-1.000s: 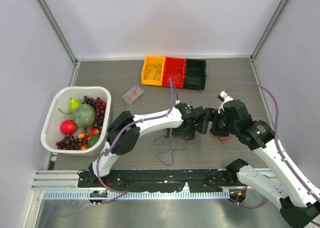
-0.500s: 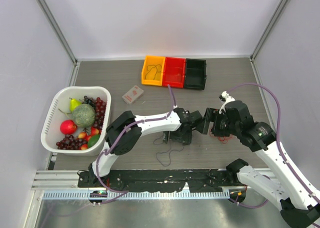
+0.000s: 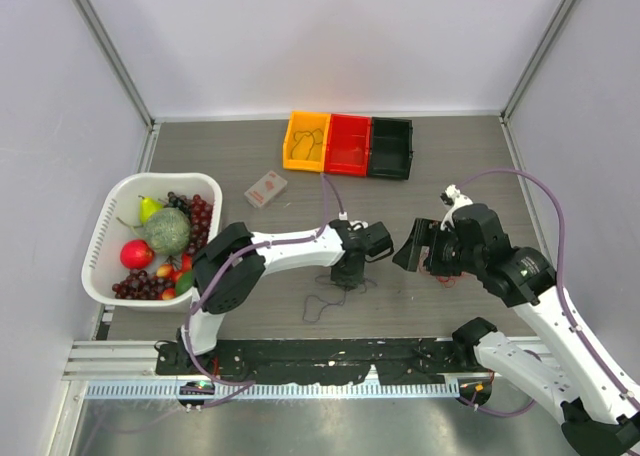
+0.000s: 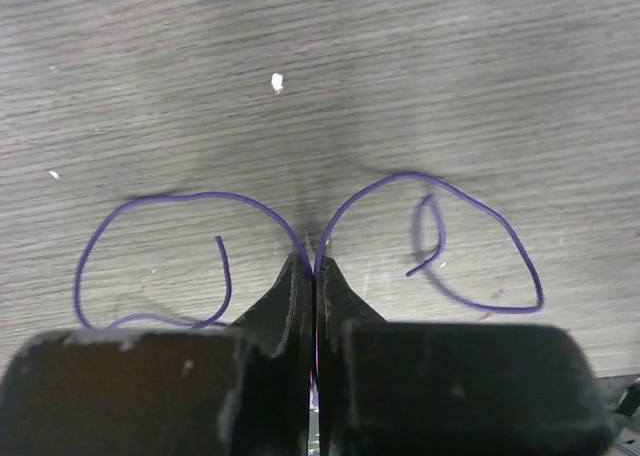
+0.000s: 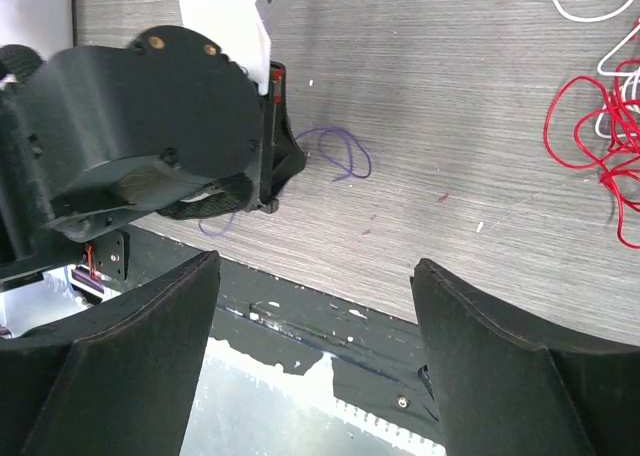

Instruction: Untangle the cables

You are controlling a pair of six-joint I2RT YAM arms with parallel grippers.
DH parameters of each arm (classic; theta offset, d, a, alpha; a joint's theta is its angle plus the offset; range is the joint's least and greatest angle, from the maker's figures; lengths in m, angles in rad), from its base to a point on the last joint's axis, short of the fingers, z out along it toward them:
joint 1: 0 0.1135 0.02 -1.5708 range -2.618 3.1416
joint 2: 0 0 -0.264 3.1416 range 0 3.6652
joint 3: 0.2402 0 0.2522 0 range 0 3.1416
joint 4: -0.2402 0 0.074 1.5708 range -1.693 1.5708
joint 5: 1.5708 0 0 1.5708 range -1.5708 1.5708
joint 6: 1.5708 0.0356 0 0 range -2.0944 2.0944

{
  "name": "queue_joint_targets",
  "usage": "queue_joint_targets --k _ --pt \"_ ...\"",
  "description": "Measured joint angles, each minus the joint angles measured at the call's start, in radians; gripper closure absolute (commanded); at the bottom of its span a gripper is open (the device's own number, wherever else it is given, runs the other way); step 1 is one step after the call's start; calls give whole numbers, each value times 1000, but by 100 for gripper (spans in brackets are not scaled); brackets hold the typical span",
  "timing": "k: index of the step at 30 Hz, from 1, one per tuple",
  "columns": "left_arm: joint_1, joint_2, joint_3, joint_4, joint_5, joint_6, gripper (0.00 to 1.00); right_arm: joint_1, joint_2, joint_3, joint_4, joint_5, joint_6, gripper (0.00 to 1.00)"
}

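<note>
A thin dark cable, purplish up close, lies in two loops on the wooden table. My left gripper is shut on it where the loops meet, at table level. From above, that gripper is at mid-table and the dark cable trails toward the front. The red cable lies bunched with the white cable beside it, both to the right. My right gripper hangs open and empty high above the table; from above, this gripper is next to the red cable.
A white basket of fruit stands at the left. Yellow, red and black bins line the back, with a small card box in front of them. The black mounting rail runs along the near edge.
My left gripper went from open to shut on the dark cable and moved left, dragging its loops left. The right gripper barely moved.
</note>
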Motion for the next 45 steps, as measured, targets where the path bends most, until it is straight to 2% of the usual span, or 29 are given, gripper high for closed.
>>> queue_joint_targets --k 6,11,18,26,35,45 --pt "2 -71 -8 17 -23 45 100 0 -2 0 -22 5 0 18" --pt "24 -205 -55 98 -18 69 100 0 -6 5 -43 8 5 18" --pt "164 -340 -147 257 83 67 100 0 -42 10 -84 38 23 18" --pt "346 -341 -105 344 200 64 100 0 -72 32 -128 82 26 18" --pt "456 -331 -23 500 285 64 100 0 -104 55 -177 119 25 18" --pt "578 -143 238 624 389 77 100 0 -134 55 -209 203 25 17"
